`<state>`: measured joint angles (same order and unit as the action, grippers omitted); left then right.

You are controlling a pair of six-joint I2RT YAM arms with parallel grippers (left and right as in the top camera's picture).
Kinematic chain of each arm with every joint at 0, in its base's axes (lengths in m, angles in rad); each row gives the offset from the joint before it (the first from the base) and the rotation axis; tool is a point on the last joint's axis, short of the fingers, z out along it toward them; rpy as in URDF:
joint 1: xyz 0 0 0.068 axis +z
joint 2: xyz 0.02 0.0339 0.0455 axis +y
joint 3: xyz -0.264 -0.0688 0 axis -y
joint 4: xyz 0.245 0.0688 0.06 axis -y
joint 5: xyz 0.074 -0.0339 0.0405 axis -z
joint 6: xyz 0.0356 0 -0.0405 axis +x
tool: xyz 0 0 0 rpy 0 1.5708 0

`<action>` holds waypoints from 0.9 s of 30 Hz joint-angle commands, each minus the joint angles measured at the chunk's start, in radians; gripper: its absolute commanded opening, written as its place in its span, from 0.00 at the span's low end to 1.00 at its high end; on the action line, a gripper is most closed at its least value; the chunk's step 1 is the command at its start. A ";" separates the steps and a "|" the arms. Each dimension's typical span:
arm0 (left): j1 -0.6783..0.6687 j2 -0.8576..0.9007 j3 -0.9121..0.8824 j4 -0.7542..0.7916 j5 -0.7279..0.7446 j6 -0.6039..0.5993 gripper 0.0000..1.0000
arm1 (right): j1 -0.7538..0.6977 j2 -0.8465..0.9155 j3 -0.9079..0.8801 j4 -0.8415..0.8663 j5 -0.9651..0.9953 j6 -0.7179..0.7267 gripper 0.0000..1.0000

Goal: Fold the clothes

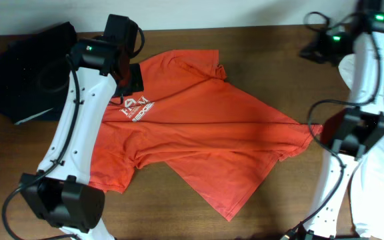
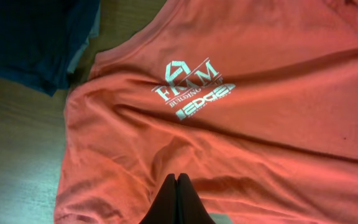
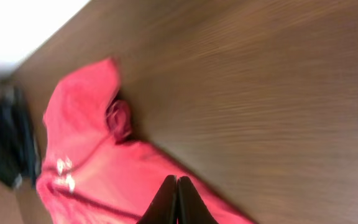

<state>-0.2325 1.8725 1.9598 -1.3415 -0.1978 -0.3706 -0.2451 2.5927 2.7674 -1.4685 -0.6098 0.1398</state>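
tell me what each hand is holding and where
Nothing that shows: the left hand and right hand are both shut, no shirt cloth between their fingers.

- Left arm point(image 1: 79, 120) starts from its base at 7 o'clock in the overhead view and reaches up toward 11 o'clock.
- Left gripper point(image 2: 176, 180): fingers pressed flat together, nothing between them.
- Right arm point(image 1: 364, 67) runs along the 3 o'clock edge, with its wrist near 1 o'clock.
- Right gripper point(image 3: 177, 182): fingers likewise closed tight, empty.
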 commanded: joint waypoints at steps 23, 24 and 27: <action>0.006 0.063 -0.314 0.011 0.044 0.032 0.01 | 0.563 0.165 -0.495 0.926 0.749 0.082 0.06; 0.006 0.063 -0.317 0.000 0.044 0.032 0.01 | 0.564 0.165 -0.558 1.044 0.750 0.082 0.06; 0.006 0.063 -0.324 -0.009 0.044 0.031 0.01 | 0.564 0.165 -0.690 1.333 0.748 0.082 0.98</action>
<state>-0.2325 1.9339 1.6497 -1.3468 -0.1459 -0.3550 0.3267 2.6869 2.1666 -0.1715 0.1055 0.2073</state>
